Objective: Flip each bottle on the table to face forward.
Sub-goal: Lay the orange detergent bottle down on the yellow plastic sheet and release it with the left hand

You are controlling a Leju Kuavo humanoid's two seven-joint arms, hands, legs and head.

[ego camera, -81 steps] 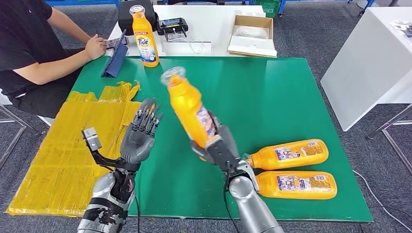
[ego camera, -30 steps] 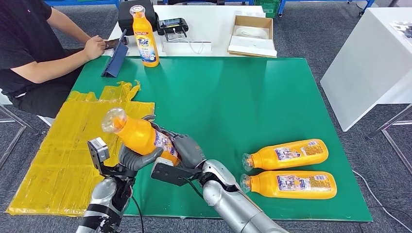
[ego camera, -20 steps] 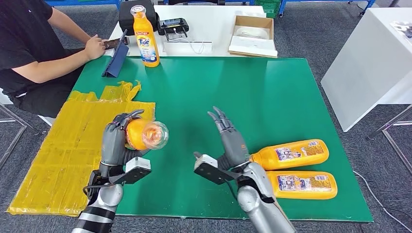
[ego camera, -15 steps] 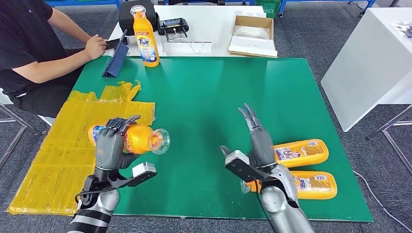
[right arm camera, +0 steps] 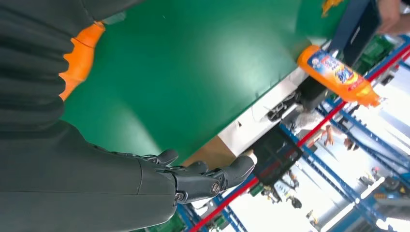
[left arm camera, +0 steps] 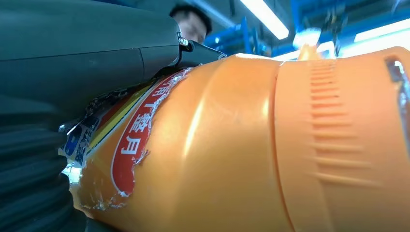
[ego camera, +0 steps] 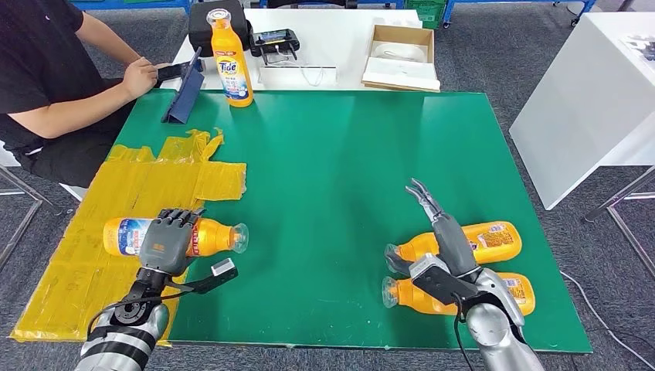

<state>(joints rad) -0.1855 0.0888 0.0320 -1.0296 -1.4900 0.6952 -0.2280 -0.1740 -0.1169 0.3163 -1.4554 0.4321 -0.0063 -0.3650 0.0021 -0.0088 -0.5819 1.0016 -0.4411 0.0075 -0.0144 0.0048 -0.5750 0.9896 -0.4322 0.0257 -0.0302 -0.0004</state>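
- The left hand (ego camera: 166, 241) grips an orange bottle (ego camera: 212, 236) held sideways at lower left, above the yellow sheet (ego camera: 100, 193).
- The right hand (ego camera: 448, 239) holds nothing, fingers extended above two lying bottles (ego camera: 502, 236) at lower right.
- An upright bottle (ego camera: 229, 62) stands at the upper left.

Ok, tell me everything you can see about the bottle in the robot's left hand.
The orange Tide bottle is glossy plastic with a ribbed orange neck, a clear cap and a torn red, white and blue label. It is held sideways in the air above the yellow sheet and the green table, cap pointing right. The left hand grips its middle.
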